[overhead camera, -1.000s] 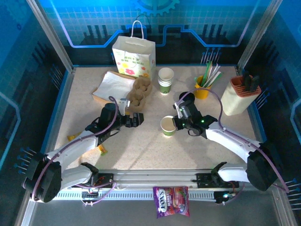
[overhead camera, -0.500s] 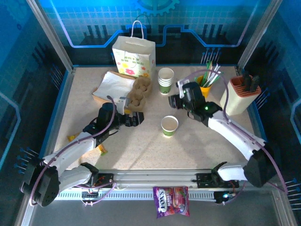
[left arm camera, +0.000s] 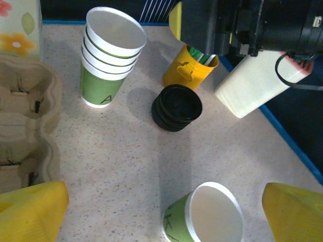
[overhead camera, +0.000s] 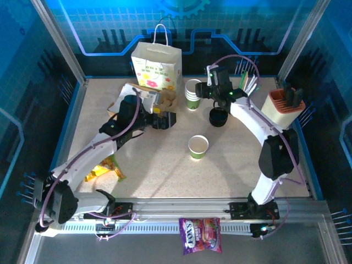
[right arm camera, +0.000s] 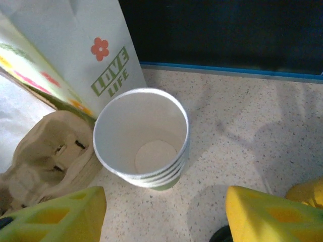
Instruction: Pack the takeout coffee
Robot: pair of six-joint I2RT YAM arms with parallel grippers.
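Two claws, both spread and empty: the right claw (right arm camera: 164,214) hovers over nested white-and-green paper cups (overhead camera: 193,99), upper centre; the left claw (left arm camera: 162,214) faces a lone lidless cup (overhead camera: 198,147) mid-frame. A careless pinch could lift several cups together.
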